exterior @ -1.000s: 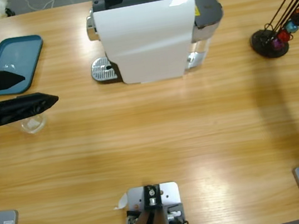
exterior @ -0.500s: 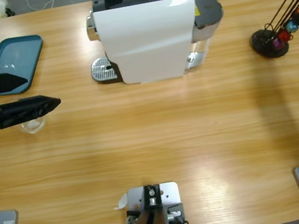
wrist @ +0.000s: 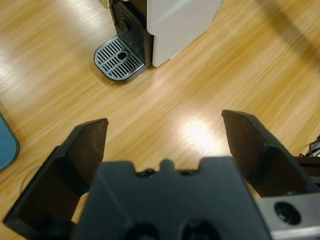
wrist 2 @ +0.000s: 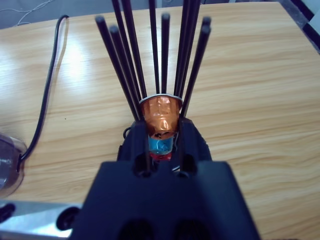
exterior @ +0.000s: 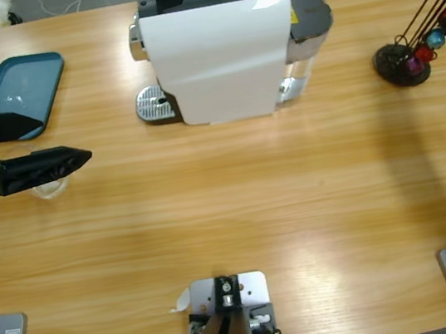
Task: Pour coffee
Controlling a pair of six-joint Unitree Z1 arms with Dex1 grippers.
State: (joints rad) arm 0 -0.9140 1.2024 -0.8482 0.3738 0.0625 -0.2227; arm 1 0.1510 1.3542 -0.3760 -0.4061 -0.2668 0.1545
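We look first for the glass tumbler (exterior: 48, 189), which stands on the wooden table (exterior: 237, 207) toward its left end, just in front of the teal tray (exterior: 23, 92); it is clear and mostly hidden under a black jaw in the high view, so we cannot make out the coffee in it from here; in the left wrist view only a faint curved rim shows at the lower left edge. The left gripper (exterior: 39, 142) hangs over that spot with its jaws spread wide and nothing between them; one jaw lies across the tumbler in the high view and the other reaches toward the tray's near corner, so we judge the glass is not yet framed for a grasp. Further along, the white coffee machine (exterior: 217, 46) sits at the back middle of the table with its metal drip grille (exterior: 155, 106) facing left, bare; we take that grille as the likely place for the glass, which would explain why the gripper points that way. Far right stands the black capsule rack (exterior: 401, 63) with its thin rods fanning upward and coloured capsules near its base; the right gripper (wrist 2: 161, 135) sits right at the rack, with an orange capsule (wrist 2: 160, 115) just ahead of its body among the rods; its jaws are closed on the capsule, holding it.
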